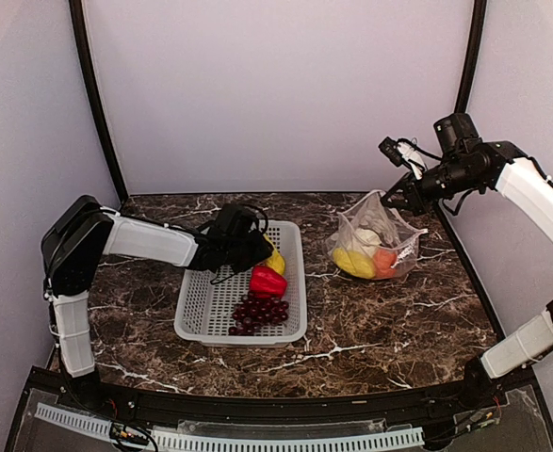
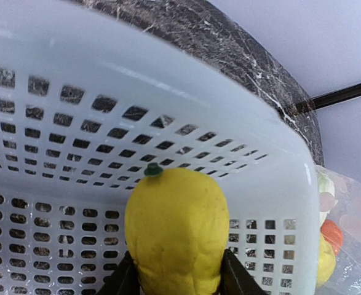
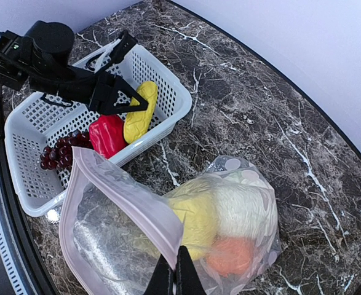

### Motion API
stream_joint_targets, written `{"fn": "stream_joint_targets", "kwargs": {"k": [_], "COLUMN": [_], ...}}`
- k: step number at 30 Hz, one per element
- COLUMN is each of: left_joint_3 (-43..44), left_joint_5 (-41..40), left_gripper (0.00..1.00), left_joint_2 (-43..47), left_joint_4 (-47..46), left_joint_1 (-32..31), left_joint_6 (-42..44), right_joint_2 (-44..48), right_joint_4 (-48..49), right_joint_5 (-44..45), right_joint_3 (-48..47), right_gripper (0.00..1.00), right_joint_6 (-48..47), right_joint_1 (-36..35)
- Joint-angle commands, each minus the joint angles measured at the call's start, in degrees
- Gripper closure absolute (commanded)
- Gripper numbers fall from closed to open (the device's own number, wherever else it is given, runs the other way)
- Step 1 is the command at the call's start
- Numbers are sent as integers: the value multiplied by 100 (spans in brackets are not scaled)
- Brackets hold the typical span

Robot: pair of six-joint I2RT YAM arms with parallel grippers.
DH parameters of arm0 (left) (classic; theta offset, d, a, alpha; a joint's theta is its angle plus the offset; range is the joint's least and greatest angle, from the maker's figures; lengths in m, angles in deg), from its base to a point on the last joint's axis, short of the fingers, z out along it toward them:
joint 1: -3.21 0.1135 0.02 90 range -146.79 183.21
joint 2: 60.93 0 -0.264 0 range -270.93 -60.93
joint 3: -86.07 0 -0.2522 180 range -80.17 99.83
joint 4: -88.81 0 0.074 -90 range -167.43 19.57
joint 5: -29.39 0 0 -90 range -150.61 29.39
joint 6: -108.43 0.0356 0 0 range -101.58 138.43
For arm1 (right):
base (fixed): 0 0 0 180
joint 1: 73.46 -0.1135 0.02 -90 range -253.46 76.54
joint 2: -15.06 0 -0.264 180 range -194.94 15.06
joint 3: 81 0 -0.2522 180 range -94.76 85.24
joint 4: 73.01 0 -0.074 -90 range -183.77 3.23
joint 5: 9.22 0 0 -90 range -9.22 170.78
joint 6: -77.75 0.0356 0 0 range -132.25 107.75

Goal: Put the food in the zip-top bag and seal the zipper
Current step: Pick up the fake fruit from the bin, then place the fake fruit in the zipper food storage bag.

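Note:
My left gripper [image 1: 260,250] is inside the white basket [image 1: 201,315], shut on a yellow piece [image 2: 177,230] that also shows in the top view [image 1: 275,261]. The red pepper [image 1: 268,281] and the dark red grape bunch [image 1: 257,314] lie in the basket beside it. My right gripper [image 3: 178,276] is shut on the zipper [image 3: 131,196] edge of the zip-top bag [image 1: 375,247] and holds the mouth up and open. Inside the bag lie the cauliflower [image 3: 245,206], the orange tomato [image 3: 231,256] and another yellow piece [image 3: 195,218].
The basket stands left of centre on the dark marble table [image 1: 389,320], the bag to its right. A black frame post [image 1: 95,94] rises at the back left and another [image 1: 469,56] at the back right, before pale walls.

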Motion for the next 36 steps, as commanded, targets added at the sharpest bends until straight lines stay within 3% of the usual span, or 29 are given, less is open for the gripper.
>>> {"fn": "stream_joint_targets", "kwargs": {"k": [1,10,19,26,36], "left_joint_3": [-200,-487,-348,-625,-856], "left_joint_5": [-240,-399,-612,-391,28], "left_gripper": [71,71,72,72,74], "left_joint_2": [847,1792,2438,2789,2903], "left_joint_4": [-228,-777,-1580,-2333,-3018], "left_joint_1": [13,-248,-1233,-1771,-2151], "left_joint_6": [745,2210,4213,4982,5326], "right_joint_2": [59,-43,-235,-530,-861], "right_joint_4": [119,-113,-499,-832,-1063], "right_joint_5": [-27,89,218,282,258], "right_joint_3": [34,-246,-694,-1221,-1830], "right_gripper": [100,100,100,100,100], "right_joint_6": [26,-38,-58,-85,-84], "right_joint_1": [-10,-17,-126,-280,-586]}}
